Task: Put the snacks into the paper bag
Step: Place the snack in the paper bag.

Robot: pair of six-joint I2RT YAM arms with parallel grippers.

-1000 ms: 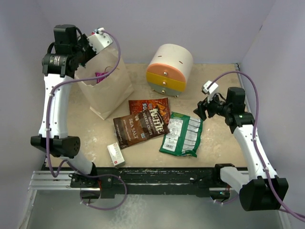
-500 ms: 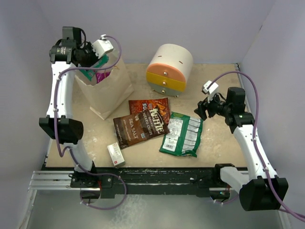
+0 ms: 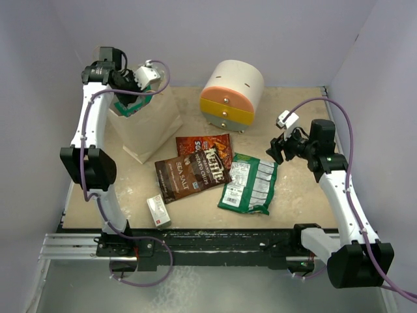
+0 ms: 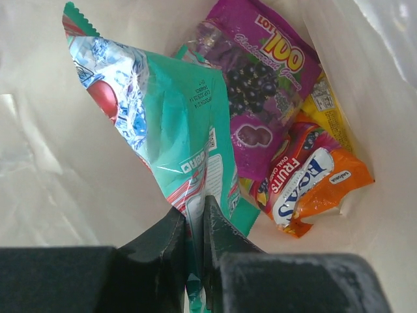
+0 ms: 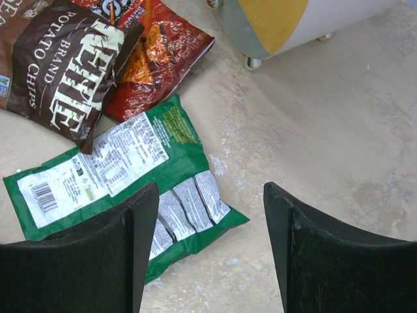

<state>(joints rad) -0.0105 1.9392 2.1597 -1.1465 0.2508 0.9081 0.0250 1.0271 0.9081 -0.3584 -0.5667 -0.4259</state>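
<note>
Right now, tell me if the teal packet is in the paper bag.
In: walls of the paper bag surround the teal packet, pinched by the left gripper.

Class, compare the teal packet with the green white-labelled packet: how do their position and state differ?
The teal packet is pinched by the left claw, while the green packet is not gripped. The teal packet hangs inside the paper bag; the green packet lies flat on the table near the open right claw. Both are flat, crinkly snack packets.
</note>
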